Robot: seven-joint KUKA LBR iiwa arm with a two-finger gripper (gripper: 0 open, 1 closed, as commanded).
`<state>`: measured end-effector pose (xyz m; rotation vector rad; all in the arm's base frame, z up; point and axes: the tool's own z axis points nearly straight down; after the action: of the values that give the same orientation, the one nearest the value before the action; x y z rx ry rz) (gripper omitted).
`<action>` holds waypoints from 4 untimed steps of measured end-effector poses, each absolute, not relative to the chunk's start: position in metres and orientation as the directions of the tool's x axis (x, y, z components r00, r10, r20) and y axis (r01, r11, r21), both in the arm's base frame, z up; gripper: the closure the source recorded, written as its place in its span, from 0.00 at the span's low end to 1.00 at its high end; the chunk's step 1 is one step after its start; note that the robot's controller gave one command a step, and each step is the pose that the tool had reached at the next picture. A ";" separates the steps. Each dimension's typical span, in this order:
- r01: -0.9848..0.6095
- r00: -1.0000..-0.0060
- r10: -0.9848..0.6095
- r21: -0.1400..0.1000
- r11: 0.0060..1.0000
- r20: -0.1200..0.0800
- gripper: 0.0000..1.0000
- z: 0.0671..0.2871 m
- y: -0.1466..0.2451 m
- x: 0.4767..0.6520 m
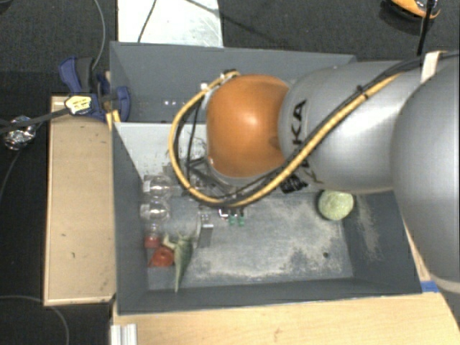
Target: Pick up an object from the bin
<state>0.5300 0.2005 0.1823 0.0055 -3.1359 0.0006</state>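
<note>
Fingers first: honestly can't tell if they're spread or pinched, since the orange cover (244, 124) and cables (173, 139) sit right over the gripper (210, 220). Going front to back in the bin (273, 254): the front-left corner has a little heap, a green leaf-shaped thing (181, 259) touching two red bits (162, 257), then two clear plastic pieces (153, 200) behind them along the left wall. The gripper hangs low over the floor just beside that heap, on its right. Off to the right and well apart, a pale green ball (336, 205) sits alone. I'd call this the reach-down step, with nothing visibly grabbed yet. Next it needs to close on one piece of that heap and lift straight up, clear of the neighbours.
</note>
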 end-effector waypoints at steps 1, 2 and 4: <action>0.002 -1.000 0.002 0.002 1.000 -0.002 0.00 0.187 0.200 0.532; -0.068 -0.998 -0.068 0.002 0.998 -0.006 0.00 0.157 0.206 0.515; -0.468 -0.884 -0.468 0.000 0.884 -0.008 0.00 0.098 0.215 0.503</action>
<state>0.5033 0.2151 0.0979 0.7590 -3.0564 -0.0027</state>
